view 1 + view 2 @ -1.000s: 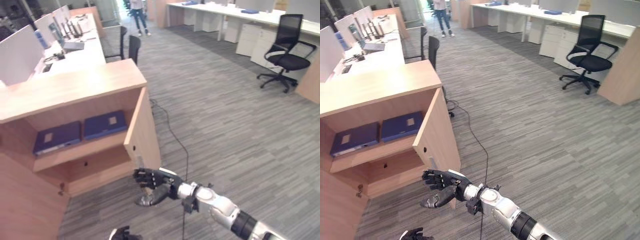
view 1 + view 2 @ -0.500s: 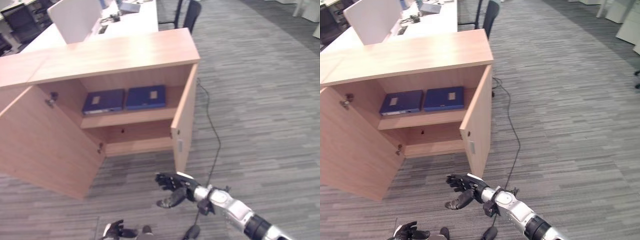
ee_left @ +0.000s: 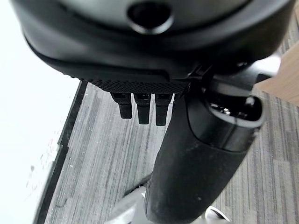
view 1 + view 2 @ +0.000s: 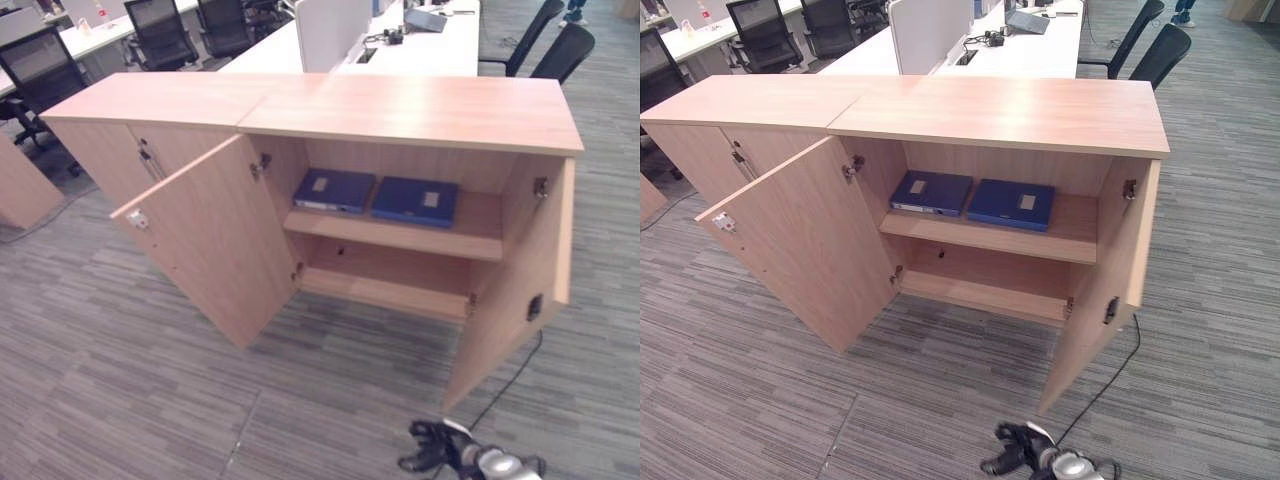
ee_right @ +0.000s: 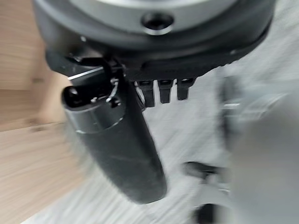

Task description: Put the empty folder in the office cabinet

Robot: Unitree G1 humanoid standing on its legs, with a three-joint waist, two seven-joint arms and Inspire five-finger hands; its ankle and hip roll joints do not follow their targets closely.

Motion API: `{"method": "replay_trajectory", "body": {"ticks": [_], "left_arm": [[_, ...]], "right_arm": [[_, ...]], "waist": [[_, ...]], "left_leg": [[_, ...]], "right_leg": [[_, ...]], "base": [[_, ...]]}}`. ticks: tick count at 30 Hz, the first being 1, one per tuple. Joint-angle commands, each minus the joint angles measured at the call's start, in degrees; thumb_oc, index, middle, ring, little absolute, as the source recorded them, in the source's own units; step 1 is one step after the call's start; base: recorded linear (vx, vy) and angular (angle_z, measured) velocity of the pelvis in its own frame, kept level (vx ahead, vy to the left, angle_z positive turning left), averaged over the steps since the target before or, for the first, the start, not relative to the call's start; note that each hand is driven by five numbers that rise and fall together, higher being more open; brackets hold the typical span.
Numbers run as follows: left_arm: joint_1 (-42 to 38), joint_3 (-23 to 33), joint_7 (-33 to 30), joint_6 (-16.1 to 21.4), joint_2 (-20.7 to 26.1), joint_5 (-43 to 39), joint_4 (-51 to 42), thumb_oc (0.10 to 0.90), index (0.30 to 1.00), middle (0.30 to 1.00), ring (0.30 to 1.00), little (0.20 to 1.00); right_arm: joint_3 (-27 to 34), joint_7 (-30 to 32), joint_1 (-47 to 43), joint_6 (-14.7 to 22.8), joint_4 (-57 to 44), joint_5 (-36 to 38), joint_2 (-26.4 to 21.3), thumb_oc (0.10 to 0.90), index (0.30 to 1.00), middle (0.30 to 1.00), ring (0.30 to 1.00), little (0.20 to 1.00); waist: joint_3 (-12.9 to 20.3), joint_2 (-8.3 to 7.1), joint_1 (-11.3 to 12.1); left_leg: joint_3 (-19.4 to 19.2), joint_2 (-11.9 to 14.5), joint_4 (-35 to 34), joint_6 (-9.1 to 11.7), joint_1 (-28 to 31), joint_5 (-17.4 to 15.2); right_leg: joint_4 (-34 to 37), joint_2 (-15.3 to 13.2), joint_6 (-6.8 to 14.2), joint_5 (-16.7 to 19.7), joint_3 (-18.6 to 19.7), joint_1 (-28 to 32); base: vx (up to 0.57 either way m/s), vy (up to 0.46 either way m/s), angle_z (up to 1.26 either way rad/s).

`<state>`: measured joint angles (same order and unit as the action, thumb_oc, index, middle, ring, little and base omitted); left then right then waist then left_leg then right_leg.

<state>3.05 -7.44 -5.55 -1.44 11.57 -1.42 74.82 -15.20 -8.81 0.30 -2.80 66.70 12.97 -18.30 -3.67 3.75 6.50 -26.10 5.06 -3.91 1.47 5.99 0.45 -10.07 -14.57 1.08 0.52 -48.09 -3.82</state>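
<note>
Standing open with both doors swung wide, the light wooden office cabinet (image 4: 420, 105) shows two dark blue flat folders lying side by side on its upper shelf (image 4: 400, 232): the left folder (image 4: 334, 189) and the right folder (image 4: 416, 200), just beside each other. Each folder has a small pale label on top. The lower compartment (image 4: 990, 280) under the shelf holds nothing. The dark right hand (image 4: 432, 450) hangs low above the grey striped carpet floor (image 4: 120, 350), in front of the right door (image 4: 1110, 290), with fingers loosely curled and holding nothing. The left hand (image 3: 196, 158) points down to the floor, its fingers straight and holding nothing.
</note>
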Motion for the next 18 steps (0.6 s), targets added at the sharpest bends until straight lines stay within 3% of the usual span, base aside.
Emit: {"method": "replay_trajectory", "body": {"ticks": [1,4,9,11,12,13,14,15,16,18], "left_arm": [[-3.2,2.0,-1.0,-0.1,1.8,2.0,3.2,0.800,0.900,0.900,0.900,0.900],[-4.4,2.9,-1.1,-0.1,2.6,1.6,3.6,0.800,0.900,0.900,0.900,0.900],[-5.6,3.5,-2.0,0.1,2.4,0.5,3.2,0.800,0.900,0.900,0.900,0.900],[-6.4,3.1,-2.3,-0.2,2.0,0.6,3.2,0.800,0.900,0.900,0.900,0.900],[-7.2,2.4,-2.4,-0.7,1.4,1.5,3.4,0.800,0.900,0.900,0.900,0.900],[-7.2,2.3,-2.4,-0.7,1.4,1.5,3.4,0.800,0.900,0.900,0.900,0.900],[-5.4,3.2,-0.2,-0.4,4.6,2.3,4.8,0.800,0.900,0.900,0.900,0.900],[-5.1,4.2,-1.4,-0.7,5.2,3.5,5.8,0.800,0.900,0.900,0.900,0.900],[-4.7,4.7,-2.9,-1.2,4.7,5.0,6.2,0.800,0.900,0.900,0.900,0.900],[-4.2,5.2,-3.0,-1.3,4.4,5.0,6.2,0.800,0.900,0.900,0.900,0.900]], "right_arm": [[3.3,7.8,-2.6,-1.0,0.4,-1.4,-0.8,0.800,0.900,0.900,0.900,0.900],[11.4,11.2,-2.1,0.0,-0.5,4.6,-2.4,0.800,0.900,0.900,0.900,0.900],[17.9,15.7,-1.5,2.3,-7.9,10.6,-3.4,0.800,0.900,0.900,0.900,0.900],[20.0,17.0,-0.1,2.8,-11.5,11.5,-3.5,0.800,0.900,0.900,0.900,0.900],[22.1,18.0,3.0,2.8,-15.8,12.1,-2.9,0.800,0.900,0.900,0.900,0.900],[22.2,18.0,3.1,2.7,-16.0,12.1,-2.9,0.800,0.900,0.900,0.900,0.900],[24.9,18.7,4.2,3.5,-17.4,13.5,-2.8,0.800,0.900,0.900,0.900,0.900],[25.1,19.3,5.8,3.4,-20.2,13.1,-1.6,0.800,0.900,0.900,0.900,0.900],[26.7,20.7,8.0,4.7,-24.6,13.3,-0.2,0.800,0.900,0.900,0.900,0.900],[27.5,21.3,7.9,4.9,-24.9,13.4,-0.3,0.800,0.900,0.900,0.900,0.900]], "waist": [[1.0,-2.86,-1.3],[1.3,-3.49,-2.9],[1.2,-3.65,-4.4],[0.8,-3.53,-5.3],[0.4,-3.51,-6.7],[0.3,-3.55,-6.8],[-0.4,-3.28,-8.1],[-0.7,-3.88,-9.4],[-1.1,-4.79,-11.4],[-1.0,-5.04,-11.4]], "left_leg": [[2.2,0.8,-1.1,2.6,-3.2,-1.0],[2.4,-1.2,-1.1,1.2,-3.3,-2.5],[2.9,-3.3,-1.1,-0.1,-2.7,-3.7],[3.4,-4.2,-1.1,-0.7,-2.1,-4.4],[5.1,-5.8,-1.1,-1.7,-1.1,-5.7],[5.2,-6.0,-1.1,-1.8,-1.1,-5.7],[6.4,-6.7,-1.1,-2.2,-0.6,-6.1],[7.0,-7.1,-1.1,-2.6,-0.3,-6.2],[7.0,-6.7,-1.1,-3.0,0.5,-6.9],[6.8,-6.7,-1.1,-3.0,0.7,-7.0]], "right_leg": [[12.1,4.0,3.3,-0.9,2.7,5.0],[11.0,2.0,4.5,0.4,3.2,4.6],[8.6,-0.9,6.0,1.1,3.1,4.7],[5.8,-3.0,6.7,1.3,2.9,4.7],[0.9,-6.4,8.1,2.8,3.1,4.6],[0.6,-6.7,8.2,2.8,2.9,4.6],[-2.7,-8.8,9.7,5.3,5.1,3.9],[-4.9,-10.3,9.9,5.9,7.1,3.1],[-7.3,-10.4,9.0,4.4,13.5,0.7],[-6.0,-9.6,8.6,3.7,15.0,-0.1]], "base": [[-0.02,0.150,-0.14],[-0.01,0.188,-0.15],[-0.01,0.160,-0.01],[0.02,0.195,0.06],[0.04,0.216,0.15],[0.04,0.214,0.35],[0.01,0.103,0.65],[0.01,0.067,0.97],[-0.01,0.000,0.99],[0.00,-0.057,0.45]]}}
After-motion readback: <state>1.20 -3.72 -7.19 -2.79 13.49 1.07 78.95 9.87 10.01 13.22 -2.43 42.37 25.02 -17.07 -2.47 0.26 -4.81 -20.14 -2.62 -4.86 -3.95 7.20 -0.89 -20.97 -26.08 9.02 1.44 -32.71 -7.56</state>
